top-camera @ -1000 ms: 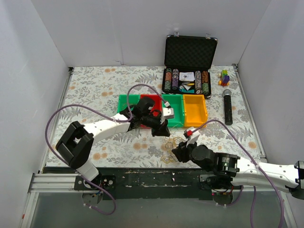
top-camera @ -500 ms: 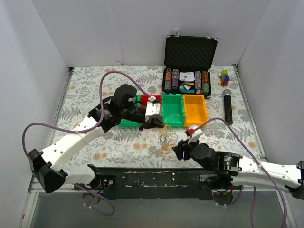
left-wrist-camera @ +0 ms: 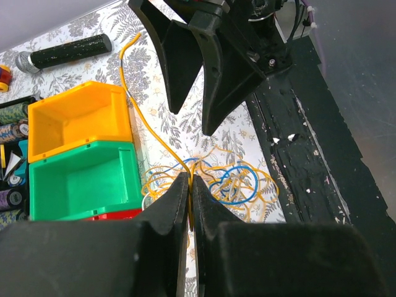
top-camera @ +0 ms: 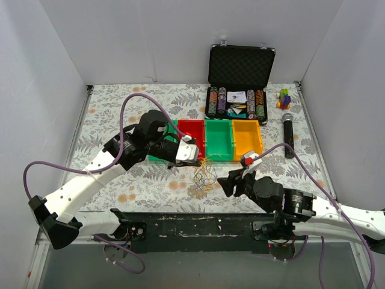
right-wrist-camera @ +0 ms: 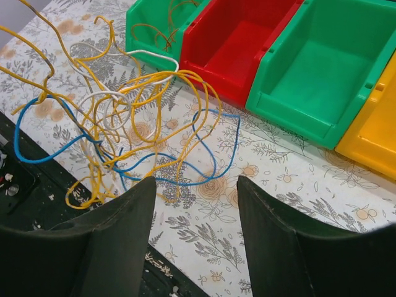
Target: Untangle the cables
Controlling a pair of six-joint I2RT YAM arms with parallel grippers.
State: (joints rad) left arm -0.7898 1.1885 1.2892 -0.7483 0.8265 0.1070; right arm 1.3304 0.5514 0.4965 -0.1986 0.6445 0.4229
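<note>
Our left gripper (left-wrist-camera: 190, 180) is clenched, its two black fingertips pressed flat together on one yellow strand of the cables (left-wrist-camera: 232, 182). That strand rises from the pinch and curves away past the bins. The rest of the tangle hangs in the air below the fingertips.

Our right gripper (right-wrist-camera: 197, 185) is spread wide and holds nothing. Its wedge-shaped black fingers (right-wrist-camera: 117, 241) point at the near side of the same tangle, and from its wrist view the closest loops reach down between the tips (we cannot tell whether any of them touch). The tangle hangs between the two grippers, in front of the row of bins and close to the black front strip of the table (top-camera: 198, 226).

The wires are thin, smooth and springy, and hang in loose loops. Most are yellow to orange, with some blue ones, some white ones and a few tan ones.

We count four open plastic bins with sloped fronts, touching side by side:
- a green bin (right-wrist-camera: 151, 28) with a curl of tan wire inside
- a red bin (right-wrist-camera: 244, 46)
- a second green bin (right-wrist-camera: 315, 74)
- a yellow bin (right-wrist-camera: 371, 133)

In the top view the left arm crosses over the first green bin.

The table carries a cloth with a leaf and flower print (top-camera: 120, 102). Behind the bins one black case (top-camera: 240, 66) stands open, with a foam-lined lid and rows of striped poker chips (top-camera: 216, 101). To its right are one small stack of coloured toy blocks (top-camera: 283, 98) and one black microphone (top-camera: 288, 137) with a silver mesh head, lying beside the yellow bin.
</note>
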